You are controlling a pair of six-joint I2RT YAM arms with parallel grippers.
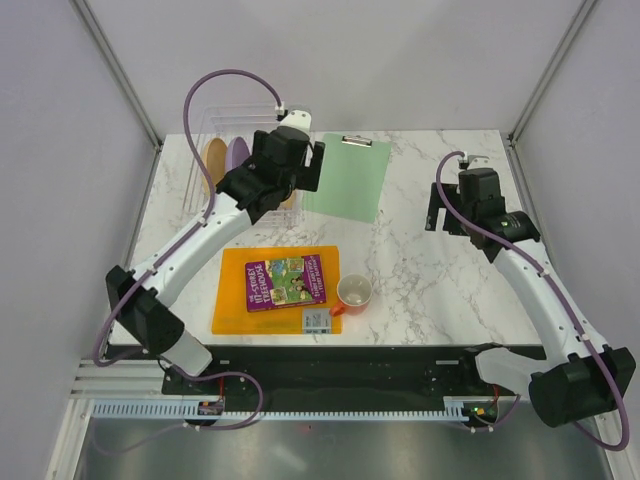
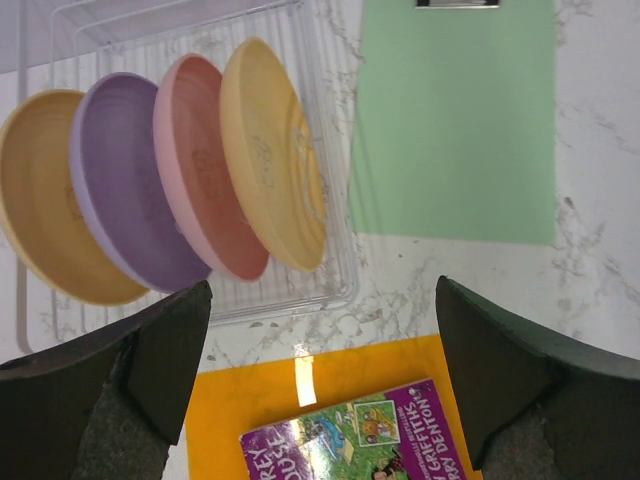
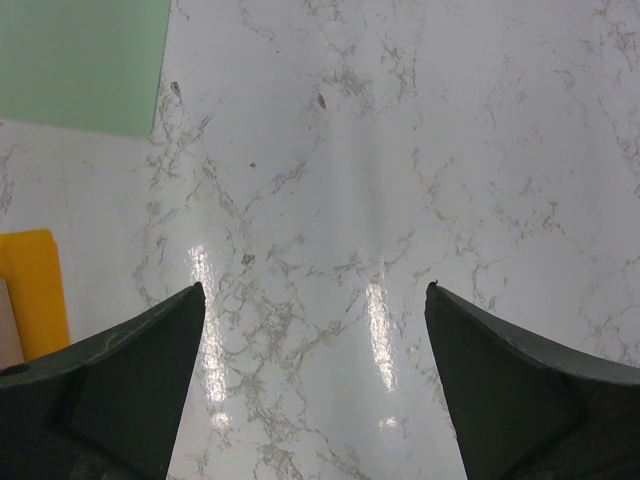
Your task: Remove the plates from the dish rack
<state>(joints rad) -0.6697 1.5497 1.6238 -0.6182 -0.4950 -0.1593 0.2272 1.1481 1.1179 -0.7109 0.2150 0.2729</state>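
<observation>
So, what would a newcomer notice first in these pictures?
Four round matte plates, yellow, lilac, pink and yellow, stand on edge in the clear wire dish rack in the far left corner. Beside it lies a green clipboard; at the near edge, an orange cutting board carries a purple picture book.

In the top view, the clear rectangular wire dish rack [image 1: 200,125] is largely covered by the white left arm [image 1: 215,225]. Only parts of both round matte yellow-orange plates [image 1: 214,160] and of the round lilac plate [image 1: 238,153] are seen there; the round pink plate [image 2: 215,200] is hidden. The small grey object [image 1: 318,320] on the flat orange cutting board [image 1: 232,295] is too small to be identified. In the left wrist view, the thin green clipboard [image 2: 455,120] is cut off by the upper edge and the purple picture book [image 2: 350,445] by the lower edge. The marks on the pink plate are too faint to be read.
</observation>
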